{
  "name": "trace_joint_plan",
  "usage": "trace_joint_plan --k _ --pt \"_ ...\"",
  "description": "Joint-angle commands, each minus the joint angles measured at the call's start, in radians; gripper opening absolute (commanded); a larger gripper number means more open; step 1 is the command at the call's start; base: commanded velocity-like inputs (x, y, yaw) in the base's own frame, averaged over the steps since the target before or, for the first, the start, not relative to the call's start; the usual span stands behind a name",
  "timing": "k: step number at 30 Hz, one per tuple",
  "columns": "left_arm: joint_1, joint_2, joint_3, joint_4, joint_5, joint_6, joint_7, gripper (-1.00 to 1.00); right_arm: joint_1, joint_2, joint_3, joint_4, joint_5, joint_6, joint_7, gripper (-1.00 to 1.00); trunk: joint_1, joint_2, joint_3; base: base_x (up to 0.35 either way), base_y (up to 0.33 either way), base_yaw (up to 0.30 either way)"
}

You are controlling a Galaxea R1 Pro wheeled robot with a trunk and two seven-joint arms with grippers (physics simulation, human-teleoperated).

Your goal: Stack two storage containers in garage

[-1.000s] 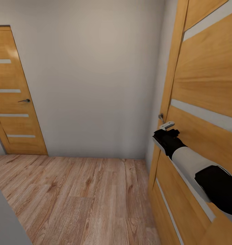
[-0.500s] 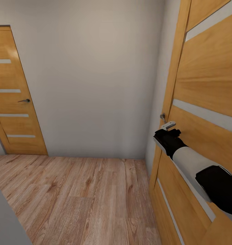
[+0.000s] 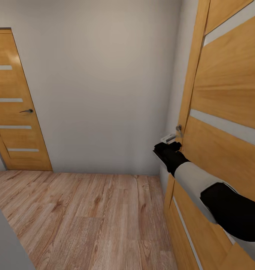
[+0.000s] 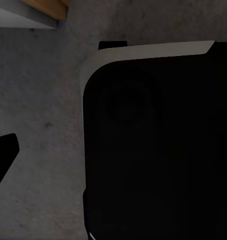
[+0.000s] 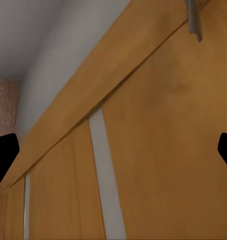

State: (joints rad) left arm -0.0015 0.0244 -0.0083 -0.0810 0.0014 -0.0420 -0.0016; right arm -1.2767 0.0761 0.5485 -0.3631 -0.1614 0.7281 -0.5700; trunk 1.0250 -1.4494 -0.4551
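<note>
A plain grey-white wall takes up most of the head view, with light wood plank flooring from six to eight o'clock. A large wooden door with pale horizontal strips runs down the three o'clock side, its far part cut off by the frame. A second, matching door stands at nine o'clock, also partly cut off, with a small dark handle. The right arm reaches in from four o'clock. The right gripper sits just beside the near door's metal handle; its fingertips are spread wide apart, nothing between them. The left gripper's state is unreadable: one dark tip shows over speckled grey floor. The storage containers cannot be placed.
</note>
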Motion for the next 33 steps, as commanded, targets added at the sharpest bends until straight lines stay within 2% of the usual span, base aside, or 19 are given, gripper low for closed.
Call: trace_joint_plan --k 1,3,4,6,10,14,15,17,20,22,27,28,30,33 --pt "0.000 0.000 -0.001 0.000 0.000 -0.003 0.000 1.00 -0.001 0.013 0.008 -0.001 -0.010 0.005 -0.012 1.00 0.000 -0.001 -0.001 0.000 0.000 0.000" --pt "0.000 0.000 -0.001 0.000 0.000 -0.003 0.000 1.00 -0.001 0.025 0.008 -0.001 -0.010 0.005 -0.016 1.00 0.000 -0.001 -0.001 0.000 0.000 0.000" --pt "0.000 0.000 -0.001 0.000 0.000 -0.003 0.000 1.00 -0.001 0.048 0.008 0.001 -0.010 0.005 -0.022 1.00 0.000 -0.001 -0.001 0.000 0.000 0.000" --pt "0.000 0.000 -0.001 0.000 0.000 -0.003 0.000 1.00 -0.001 0.070 0.007 0.003 -0.010 0.004 -0.024 1.00 0.000 -0.001 -0.001 0.000 0.000 0.000" --pt "0.000 -0.001 -0.001 0.000 0.000 -0.003 0.000 1.00 -0.001 0.097 0.006 0.004 -0.013 -0.001 -0.023 1.00 0.000 -0.001 -0.001 0.000 0.000 0.000" --pt "0.000 -0.001 -0.001 0.000 0.000 -0.002 0.000 1.00 -0.001 0.098 -0.003 0.004 -0.023 -0.013 -0.018 1.00 0.000 -0.001 -0.001 0.000 0.000 0.000" --pt "0.000 0.000 -0.001 0.000 0.000 -0.001 0.000 1.00 -0.001 0.098 -0.008 0.004 -0.038 -0.017 -0.017 1.00 0.000 -0.001 -0.001 0.000 0.000 0.000" --pt "0.000 0.000 0.000 0.000 0.000 -0.001 0.000 1.00 0.002 0.098 -0.014 0.004 -0.076 -0.029 -0.015 1.00 0.000 -0.001 -0.001 0.000 0.000 0.000" --pt "0.000 0.000 0.000 0.000 0.000 -0.001 0.000 1.00 0.009 0.098 -0.018 0.004 -0.174 -0.070 -0.008 1.00 0.000 -0.001 -0.001 0.000 0.000 0.000" --pt "0.000 0.000 0.000 0.000 0.000 -0.001 0.000 1.00 0.011 0.098 -0.019 0.002 -0.216 -0.106 0.013 1.00 0.000 -0.001 -0.001 0.000 0.000 0.000" --pt "0.000 0.000 0.001 0.000 0.000 -0.001 0.000 1.00 0.013 0.098 -0.019 0.004 -0.241 -0.193 0.108 1.00 0.000 -0.001 -0.001 0.000 0.000 0.000" --pt "0.000 0.000 0.001 0.000 0.000 -0.001 0.000 1.00 0.014 0.098 -0.019 0.017 -0.244 -0.222 0.157 1.00 0.000 -0.001 -0.001 0.000 0.000 0.000" --pt "0.000 0.000 0.001 0.000 0.000 -0.001 0.000 1.00 0.014 0.098 -0.018 0.060 -0.246 -0.252 0.200 1.00 0.000 -0.001 -0.001 0.000 0.000 0.000" --pt "0.000 0.000 0.001 0.000 0.000 -0.001 0.000 1.00 0.014 0.098 -0.018 0.107 -0.247 -0.288 0.235 1.00 0.000 -0.001 -0.001 0.000 0.000 0.000"
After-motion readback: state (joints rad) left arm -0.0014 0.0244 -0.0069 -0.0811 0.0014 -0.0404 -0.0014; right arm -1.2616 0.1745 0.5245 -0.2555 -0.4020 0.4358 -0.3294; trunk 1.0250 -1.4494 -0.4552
